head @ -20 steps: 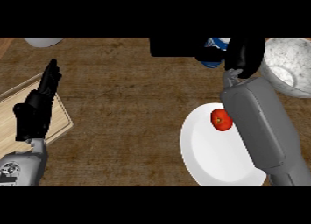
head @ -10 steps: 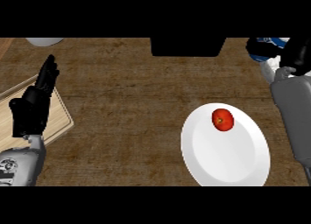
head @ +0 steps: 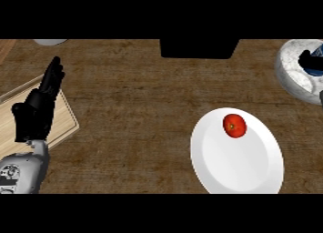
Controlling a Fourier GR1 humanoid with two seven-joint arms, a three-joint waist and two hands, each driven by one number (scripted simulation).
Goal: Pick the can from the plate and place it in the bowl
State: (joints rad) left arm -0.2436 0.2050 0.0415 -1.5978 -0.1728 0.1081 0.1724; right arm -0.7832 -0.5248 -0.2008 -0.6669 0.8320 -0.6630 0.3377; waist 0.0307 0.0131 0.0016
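A dark brown wooden counter (head: 137,104) with a rough, streaky grain fills the view, seen from steeply above.

At nine o'clock, a pale wooden cutting board (head: 9,119) lies at a slant along the left edge. Over it rests the left hand (head: 37,109), black, at the end of a grey forearm coming up from seven o'clock. Its fingers are straight and released, pointing toward eleven o'clock, and they hold nothing.

At eleven o'clock, a sliver of a pale round object (head: 49,42) peeks in at the top edge; too little shows to tell what it is.

At twelve o'clock, a flat black block (head: 199,48) sits against the top edge of the counter.

Toward five o'clock lies a white plate (head: 248,168), tall and oval from this angle. A small red tomato (head: 234,125) rests on it near its upper rim. Otherwise the plate's white surface is plain.

At two o'clock, against the right edge, sits a speckled grey bowl (head: 289,75), partly cut off by the frame. The right hand (head: 309,62) is over the bowl, its black fingers wrapped around the can (head: 322,55), which is blue and white. The can is held above the bowl's inside, well apart from the plate. Whether it touches the bowl's bottom cannot be told. A strip of grey forearm shows just below, at the right edge.
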